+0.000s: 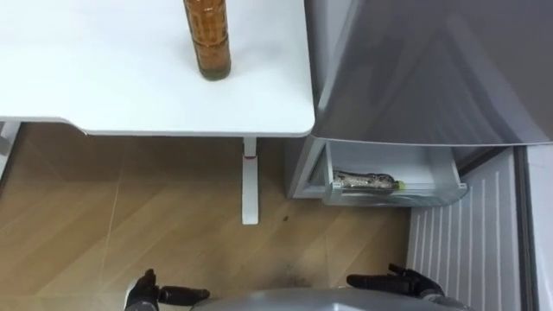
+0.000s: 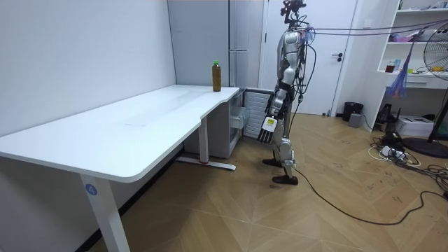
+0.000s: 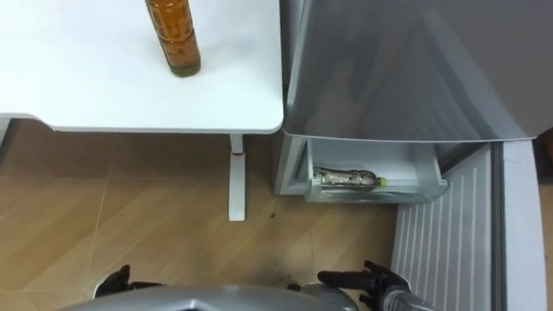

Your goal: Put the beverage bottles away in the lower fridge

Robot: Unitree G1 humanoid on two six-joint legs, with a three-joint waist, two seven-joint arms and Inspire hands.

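- The amber bottle [image 1: 207,39] stands upright on the white worktop [image 1: 104,86]. It is toward the corner beside the fridge [image 1: 432,69] and set back from both the front edge and the right edge. In the room view it has a green cap.
- A second bottle [image 1: 367,181] lies on its side in a clear bin [image 1: 436,188]. The bin juts out low at the foot of the fridge, under the fridge's grey front and just right of the worktop's right edge.
- The left hand [image 1: 155,294] shows low over the wooden floor [image 1: 130,216], in front of the worktop's front edge. Its fingers are loose and released, and it holds nothing.
- The right hand [image 1: 402,281] also shows low, in front of the clear bin. Its fingers are relaxed and spread, and it too holds nothing.
- Both hands are well apart from either bottle.
- In the room view the robot stands upright on the floor, at the end of the worktop where the fridge is, with its arms hanging at its sides.
- The worktop's white leg [image 1: 250,186] reaches the floor between the two hands, nearer the fridge.
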